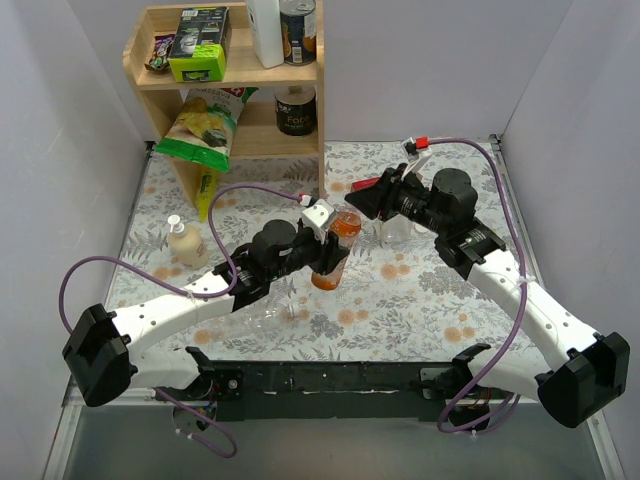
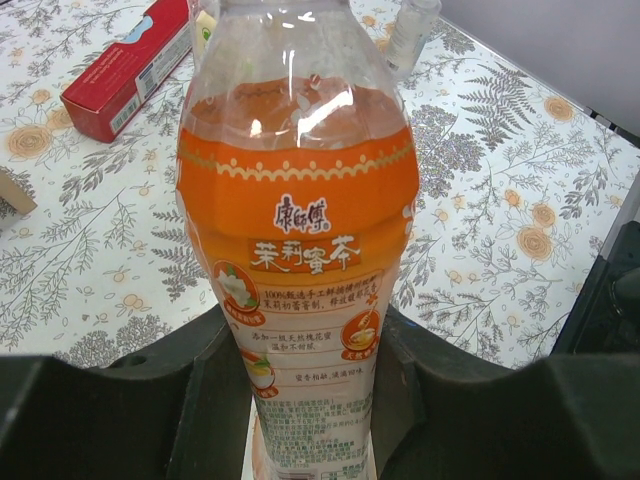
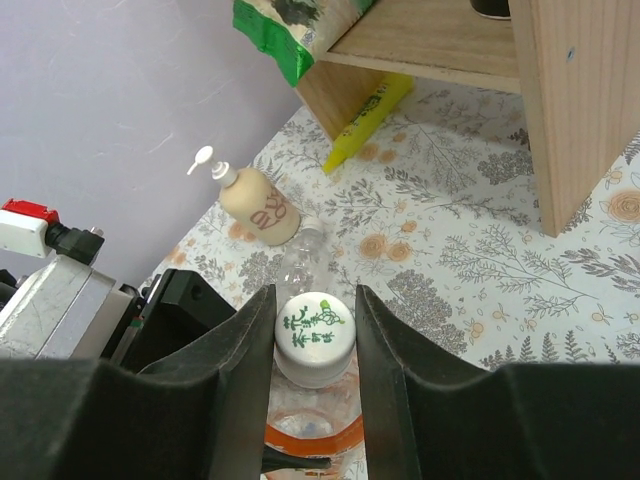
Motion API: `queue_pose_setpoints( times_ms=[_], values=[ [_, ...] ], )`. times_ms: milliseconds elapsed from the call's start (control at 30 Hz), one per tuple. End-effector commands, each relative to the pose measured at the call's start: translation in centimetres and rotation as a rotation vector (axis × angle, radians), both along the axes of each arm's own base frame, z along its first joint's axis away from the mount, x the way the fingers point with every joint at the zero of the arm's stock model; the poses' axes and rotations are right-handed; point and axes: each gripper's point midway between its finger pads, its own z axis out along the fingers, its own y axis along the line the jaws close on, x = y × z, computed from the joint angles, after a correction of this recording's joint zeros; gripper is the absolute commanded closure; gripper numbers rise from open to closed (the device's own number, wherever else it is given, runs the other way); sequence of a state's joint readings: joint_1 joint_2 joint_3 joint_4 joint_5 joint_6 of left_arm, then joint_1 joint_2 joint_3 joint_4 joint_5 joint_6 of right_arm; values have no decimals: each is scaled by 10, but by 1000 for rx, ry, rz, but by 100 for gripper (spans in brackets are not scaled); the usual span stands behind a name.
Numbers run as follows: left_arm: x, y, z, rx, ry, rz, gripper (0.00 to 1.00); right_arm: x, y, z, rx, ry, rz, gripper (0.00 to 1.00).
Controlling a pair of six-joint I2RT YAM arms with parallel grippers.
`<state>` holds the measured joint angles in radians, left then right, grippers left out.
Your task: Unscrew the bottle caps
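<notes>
The bottle with orange liquid and an orange label (image 1: pixel 335 258) is held tilted above the table, and it fills the left wrist view (image 2: pixel 300 210). My left gripper (image 1: pixel 322 255) (image 2: pixel 310 360) is shut on its lower body. Its white cap with green print (image 3: pixel 315 335) sits between the fingers of my right gripper (image 3: pixel 315 340) (image 1: pixel 358 208), which touch it on both sides. In the top view the right gripper hides the cap. One clear bottle lies on the table (image 1: pixel 270 315) (image 3: pixel 300 262). Another stands by the right arm (image 1: pixel 395 230) (image 2: pixel 410 30).
A wooden shelf (image 1: pixel 235 80) with tins, boxes and a green snack bag (image 1: pixel 205 125) stands at the back left. A beige pump bottle (image 1: pixel 185 240) (image 3: pixel 255 200) is at the left. A red box (image 2: pixel 125 70) lies behind the bottle. A yellow packet (image 3: pixel 365 120) leans under the shelf.
</notes>
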<state>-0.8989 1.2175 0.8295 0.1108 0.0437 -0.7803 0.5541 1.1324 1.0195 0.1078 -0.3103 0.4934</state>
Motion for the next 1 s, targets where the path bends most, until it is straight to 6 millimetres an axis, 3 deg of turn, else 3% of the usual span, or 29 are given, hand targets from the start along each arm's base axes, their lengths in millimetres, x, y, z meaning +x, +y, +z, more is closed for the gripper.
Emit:
queue_pose_setpoints(
  times_ms=[0,200,500,700,833,967],
  values=[
    [-2,-1,36,-63,-76,-11,71,-13,10,28,42,-75,94,99],
    [-44,-9,65,-156,-153,-247,70,-37,12,41,70,-158,286,99],
    [-115,-5,107,-302,-223,-595,70,-97,5,71,77,-381,621,99],
    [-149,-2,121,-351,-195,-785,70,-135,-3,81,65,-526,829,99],
    [-163,0,124,-360,-175,-867,70,-155,-10,81,46,-597,951,99],
    [-152,-4,123,-339,-184,-812,70,-145,-13,90,36,-612,879,99]
  ],
)
